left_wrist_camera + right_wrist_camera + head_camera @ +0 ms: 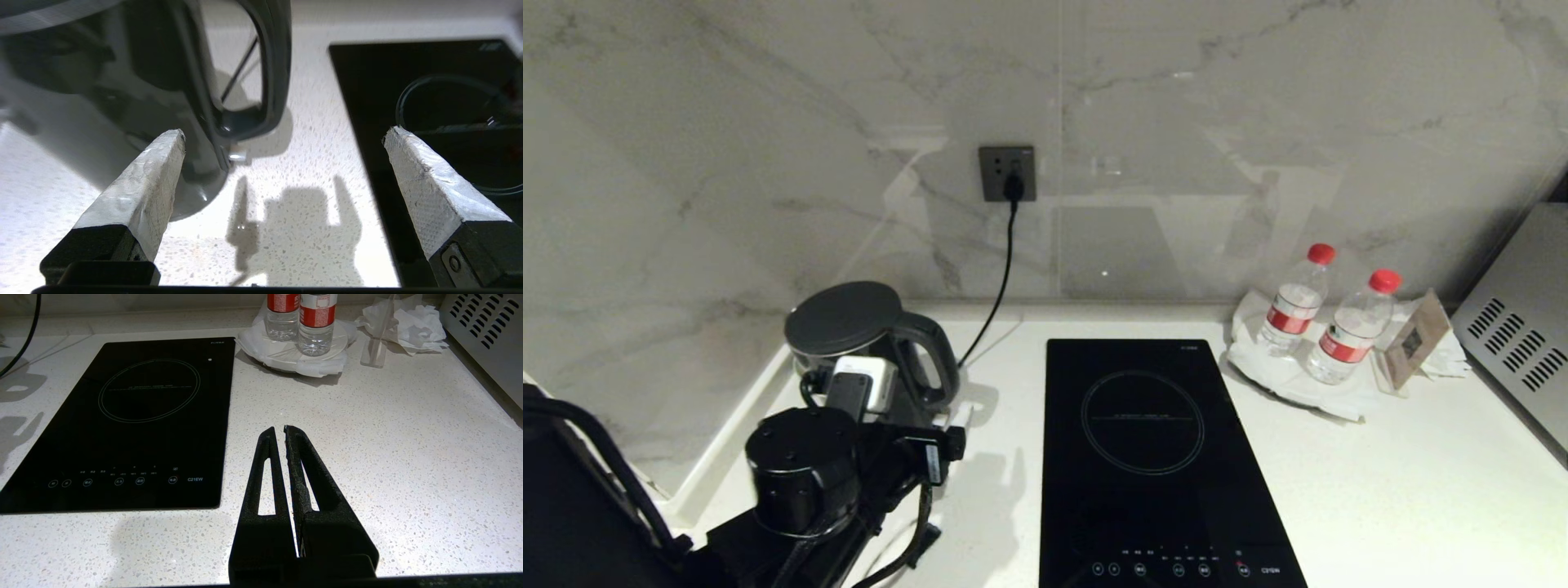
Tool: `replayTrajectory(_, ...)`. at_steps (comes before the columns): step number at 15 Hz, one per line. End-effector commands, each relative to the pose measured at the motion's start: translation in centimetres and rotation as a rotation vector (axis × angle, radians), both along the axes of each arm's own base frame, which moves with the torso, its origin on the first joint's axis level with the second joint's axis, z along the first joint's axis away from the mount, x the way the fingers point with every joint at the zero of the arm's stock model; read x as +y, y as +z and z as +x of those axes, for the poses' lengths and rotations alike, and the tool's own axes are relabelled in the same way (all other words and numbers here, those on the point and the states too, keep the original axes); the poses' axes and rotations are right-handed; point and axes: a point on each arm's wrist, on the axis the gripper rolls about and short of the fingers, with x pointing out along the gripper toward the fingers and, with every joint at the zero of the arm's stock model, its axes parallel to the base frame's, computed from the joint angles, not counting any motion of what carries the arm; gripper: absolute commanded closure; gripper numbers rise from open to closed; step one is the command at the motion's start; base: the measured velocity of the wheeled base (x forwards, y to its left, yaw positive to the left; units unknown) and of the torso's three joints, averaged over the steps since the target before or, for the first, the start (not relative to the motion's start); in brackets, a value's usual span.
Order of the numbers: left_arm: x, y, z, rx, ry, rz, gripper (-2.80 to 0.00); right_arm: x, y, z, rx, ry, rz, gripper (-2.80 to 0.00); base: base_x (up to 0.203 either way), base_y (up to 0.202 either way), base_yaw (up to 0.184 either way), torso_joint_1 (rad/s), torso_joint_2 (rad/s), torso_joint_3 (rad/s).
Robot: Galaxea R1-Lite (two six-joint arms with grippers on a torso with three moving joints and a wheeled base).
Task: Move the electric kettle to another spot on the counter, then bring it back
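Left pincer spread wide, holding nothing; in the left wrist view its two wedge fingers, wrapped in crinkled grey-white tape, frame the lower end of the kettle handle, which sits nearer the left finger than the right. My reading: the gap is set that wide so the loop can pass between the pads before I close, and the approach comes from the handle side because the glossy round body offers no purchase. Electric kettle stands upright at centre left of the head view, close to the back corner of the bench, just left of the black glass hob; flat round lid, dark shiny wall, thick loop handle turned toward the hob. Cord runs from the wall socket down behind the kettle. Bench is white speckled stone, matte; the pincer's shadow lies sharp on it. Two clear water bottles with red caps stand on crumpled white paper at right. Right pincer rests low over bare bench beside the hob, black slotted fingers pressed together, empty; parked, I judge. Kettle not yet gripped.
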Motion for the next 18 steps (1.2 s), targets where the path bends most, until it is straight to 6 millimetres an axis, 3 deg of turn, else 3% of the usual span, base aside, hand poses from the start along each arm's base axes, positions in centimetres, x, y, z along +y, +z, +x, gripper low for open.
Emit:
replayTrajectory(1, 1.5, 2.8, -2.0, -0.083, 0.001, -0.062, -2.80, 0.0, 0.0, 0.0, 0.001, 0.000, 0.000, 0.00, 0.000, 0.000, 0.000, 0.000, 0.00, 0.000)
replayTrajectory(6, 4.8, 6.7, -6.3, -0.199, 0.012, -0.100, -2.80, 0.0, 0.0, 0.0, -0.001, 0.000, 0.000, 0.00, 0.000, 0.000, 0.000, 0.000, 0.00, 0.000)
replayTrajectory(10, 8.8, 9.8, -11.7, -0.237, 0.021, -0.092, -2.80, 0.0, 0.0, 0.0, 0.001, 0.000, 0.000, 0.00, 0.000, 0.000, 0.000, 0.000, 0.00, 0.000)
replayTrajectory(14, 13.5, 10.6, -17.6, -0.165, 0.092, -0.023, -2.80, 0.0, 0.0, 0.0, 0.000, 0.000, 0.000, 0.00, 0.000, 0.000, 0.000, 0.000, 0.00, 0.000)
replayTrajectory(18, 15.5, 11.0, -20.7, -0.231, 0.362, -0.026, -2.80, 0.0, 0.0, 0.0, 0.001, 0.000, 0.000, 0.00, 0.000, 0.000, 0.000, 0.000, 0.00, 0.000)
